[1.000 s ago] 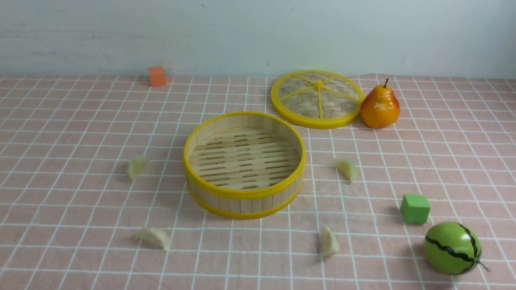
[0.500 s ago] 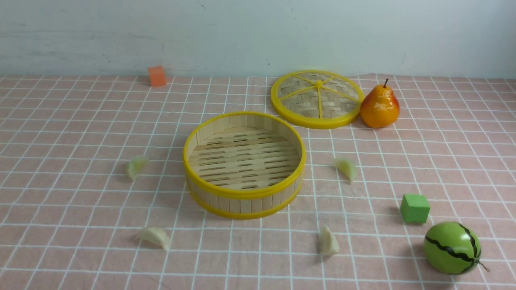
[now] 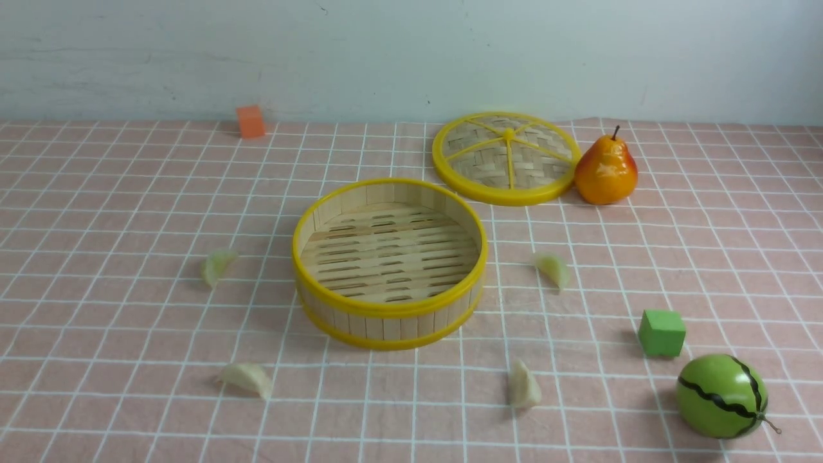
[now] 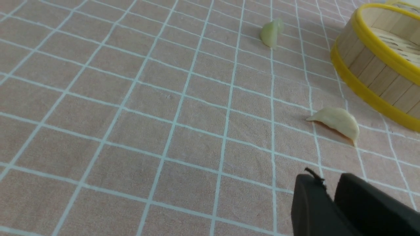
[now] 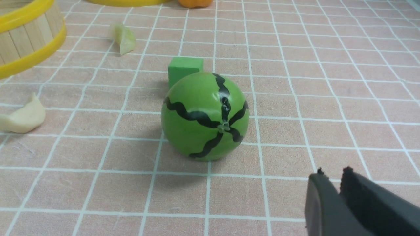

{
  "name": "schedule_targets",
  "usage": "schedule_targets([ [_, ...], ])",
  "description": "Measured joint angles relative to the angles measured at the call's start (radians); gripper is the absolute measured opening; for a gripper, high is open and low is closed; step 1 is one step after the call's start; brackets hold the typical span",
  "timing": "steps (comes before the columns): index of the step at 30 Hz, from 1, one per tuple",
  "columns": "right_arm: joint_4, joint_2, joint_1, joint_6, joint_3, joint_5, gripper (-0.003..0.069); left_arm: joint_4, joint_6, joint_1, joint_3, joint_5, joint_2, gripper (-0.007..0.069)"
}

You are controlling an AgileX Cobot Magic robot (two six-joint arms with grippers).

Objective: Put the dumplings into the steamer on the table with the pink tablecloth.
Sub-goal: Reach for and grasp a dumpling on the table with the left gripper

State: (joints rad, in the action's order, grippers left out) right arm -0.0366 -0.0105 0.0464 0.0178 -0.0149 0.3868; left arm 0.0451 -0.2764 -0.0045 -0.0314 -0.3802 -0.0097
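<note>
So yeah, four dumplings (image 3: 247,379) lying loose on the pink tablecloth (image 3: 386,411), two either side | steamer (image 3: 389,310) sitting empty between them | woven lid (image 3: 479,161) resting behind, pear (image 3: 605,171) beside it | left gripper (image 4: 328,180), right gripper (image 5: 334,175) both hovering barely parted, holding nothing
</note>
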Motion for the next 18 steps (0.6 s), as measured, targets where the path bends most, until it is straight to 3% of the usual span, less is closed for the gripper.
schedule_targets([
  [7,0.014,0.0,0.0,0.0,-0.008,-0.057,0.01,-0.005,0.0,0.0,0.0,0.145,0.0,0.011],
  [11,0.016,0.0,0.0,0.0,-0.011,-0.295,0.0104,-0.023,-0.001,0.0,0.0,0.394,0.0,0.0113],
  [15,0.016,0.0,0.0,0.0,-0.011,-0.502,0.0105,-0.023,-0.006,0.0,0.0,0.519,0.0,0.0118],
  [18,0.016,0.0,0.0,-0.045,-0.011,-0.757,0.011,-0.023,-0.014,0.0,0.0,0.609,0.0,0.0123],
])
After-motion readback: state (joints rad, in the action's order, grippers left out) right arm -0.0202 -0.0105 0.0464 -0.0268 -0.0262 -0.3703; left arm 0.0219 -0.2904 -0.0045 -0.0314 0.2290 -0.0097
